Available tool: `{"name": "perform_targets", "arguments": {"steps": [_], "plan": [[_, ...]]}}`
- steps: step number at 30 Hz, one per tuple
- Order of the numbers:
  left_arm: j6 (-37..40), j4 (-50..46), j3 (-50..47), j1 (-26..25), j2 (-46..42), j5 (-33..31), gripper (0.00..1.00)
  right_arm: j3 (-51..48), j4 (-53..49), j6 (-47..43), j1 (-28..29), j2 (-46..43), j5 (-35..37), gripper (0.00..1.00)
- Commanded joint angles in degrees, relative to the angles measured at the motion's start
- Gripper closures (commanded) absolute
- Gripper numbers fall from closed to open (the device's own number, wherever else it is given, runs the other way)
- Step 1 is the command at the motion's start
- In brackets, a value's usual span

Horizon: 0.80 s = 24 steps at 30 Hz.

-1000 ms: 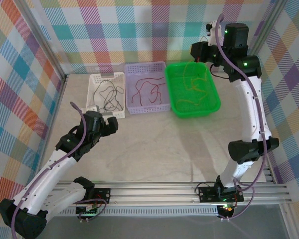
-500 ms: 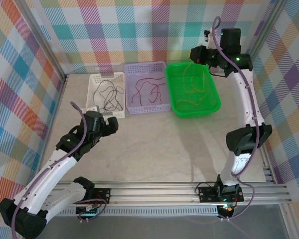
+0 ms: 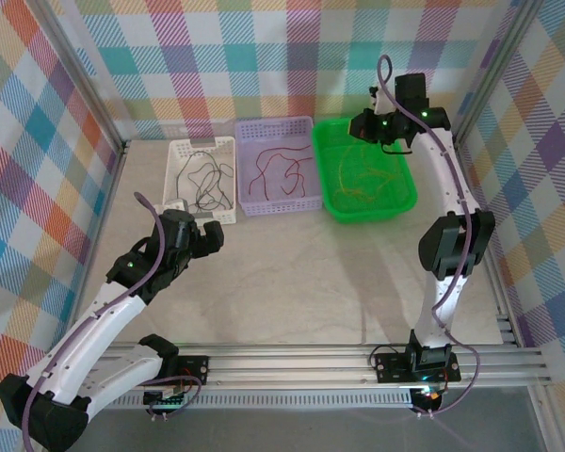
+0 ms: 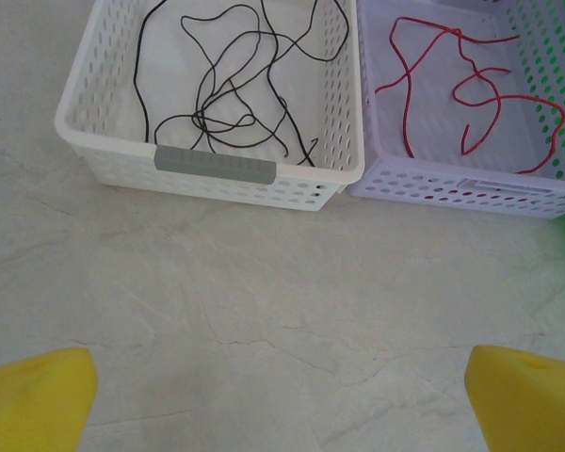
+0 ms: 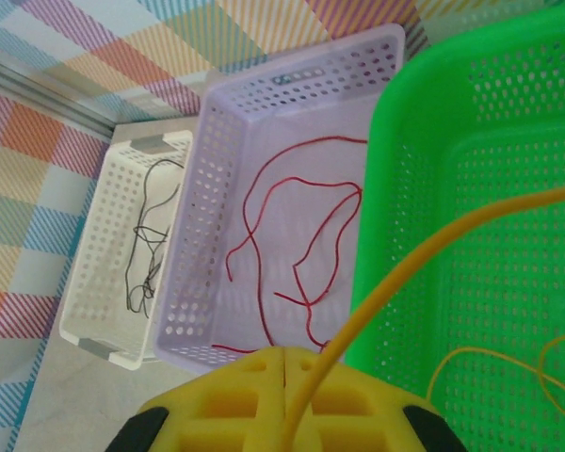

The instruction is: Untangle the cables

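Right wrist view: the right gripper point(image 5: 284, 363) has its 2 pads pressed together on an orange-yellow cable point(image 5: 433, 248), which arcs over the green basket point(image 5: 471, 141). The left gripper point(image 4: 279, 400) hangs wide apart above the table point(image 4: 264, 301), holding nothing, near the white basket point(image 4: 212, 171) of black cable point(image 4: 210, 118). My worry is that the strand snags the other yellow strands point(image 5: 485, 351) and drags them out, or slips from so thin a pinch. Its far end leaves the frame, and from above I cannot separate the strands.
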Motion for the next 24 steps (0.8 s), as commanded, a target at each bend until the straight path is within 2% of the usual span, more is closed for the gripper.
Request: {"name": "perform_targets", "arguments": {"steps": [1, 9, 24], "plan": [[0.3, 1.3, -0.5, -0.5, 0.2, -1.0, 0.00, -0.9, -2.0, -1.3, -0.1, 2.6, 1.4, 1.00], [0.3, 1.2, -0.6, -0.5, 0.9, -1.1, 0.00, -3.4, -2.8, -1.8, -0.2, 6.6, 2.9, 1.00], [0.4, 1.4, -0.5, -0.5, 2.1, -0.7, 0.00, -3.0, -8.3, -0.9, -0.5, 14.1, 11.8, 1.00]]}}
